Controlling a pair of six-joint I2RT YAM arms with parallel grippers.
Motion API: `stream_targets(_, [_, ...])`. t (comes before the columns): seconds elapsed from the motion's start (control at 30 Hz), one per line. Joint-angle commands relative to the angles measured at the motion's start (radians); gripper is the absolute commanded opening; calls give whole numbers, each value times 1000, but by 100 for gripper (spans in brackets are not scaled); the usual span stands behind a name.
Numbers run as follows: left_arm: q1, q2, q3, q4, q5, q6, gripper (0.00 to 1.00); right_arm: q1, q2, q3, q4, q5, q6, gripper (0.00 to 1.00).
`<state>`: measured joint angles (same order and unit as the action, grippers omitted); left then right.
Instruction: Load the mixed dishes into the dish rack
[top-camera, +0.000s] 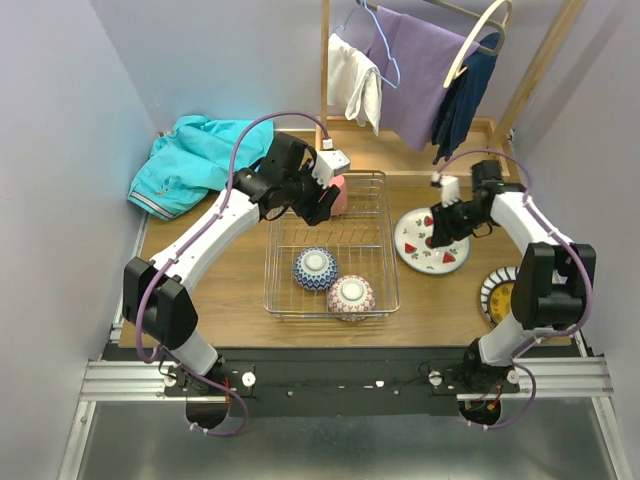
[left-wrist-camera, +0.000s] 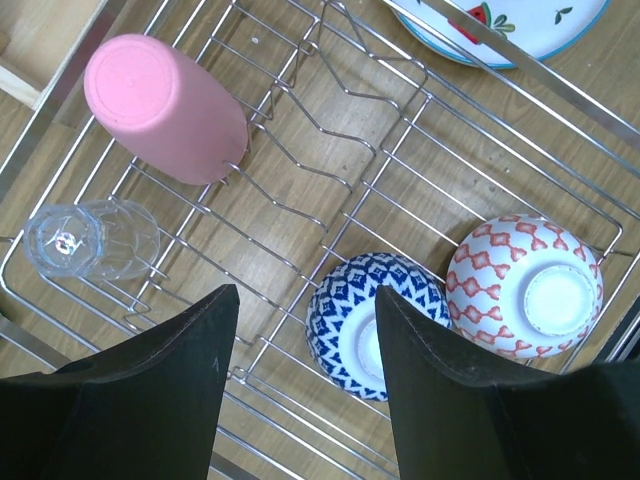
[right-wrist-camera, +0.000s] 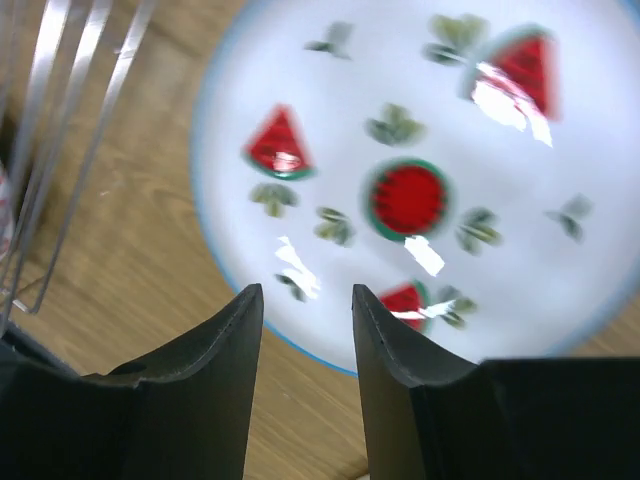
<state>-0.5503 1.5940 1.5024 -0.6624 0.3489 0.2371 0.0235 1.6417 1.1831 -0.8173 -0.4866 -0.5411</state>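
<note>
The silver wire dish rack stands mid-table. Inside it are an upside-down pink cup, a small clear glass, an upturned blue-patterned bowl and a pink-patterned bowl. My left gripper is open and empty above the rack, beside the cup. The white plate with red fruit motifs lies on the table right of the rack. My right gripper is open just above its edge. The striped-rim plates lie far right, partly behind the right arm.
A wooden clothes rack with hanging garments stands at the back. A teal garment lies at the back left. The rack's wire wall runs close to the plate's left side.
</note>
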Motion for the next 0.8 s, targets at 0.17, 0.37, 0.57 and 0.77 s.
stream_targets(0.17, [-5, -42, -33, 15, -31, -15, 66, -312, 139, 104, 70, -194, 116, 50])
stream_targets(0.37, [-5, -36, -30, 9, -37, -16, 66, -350, 236, 170, 58, -211, 99, 50])
stream_targets(0.57, [-5, -34, -25, -17, -53, -1, 66, -387, 322, 223, 78, -216, 104, 50])
stream_targets(0.77, [-5, -22, -15, -31, -70, 16, 66, -404, 388, 243, 70, -221, 67, 51])
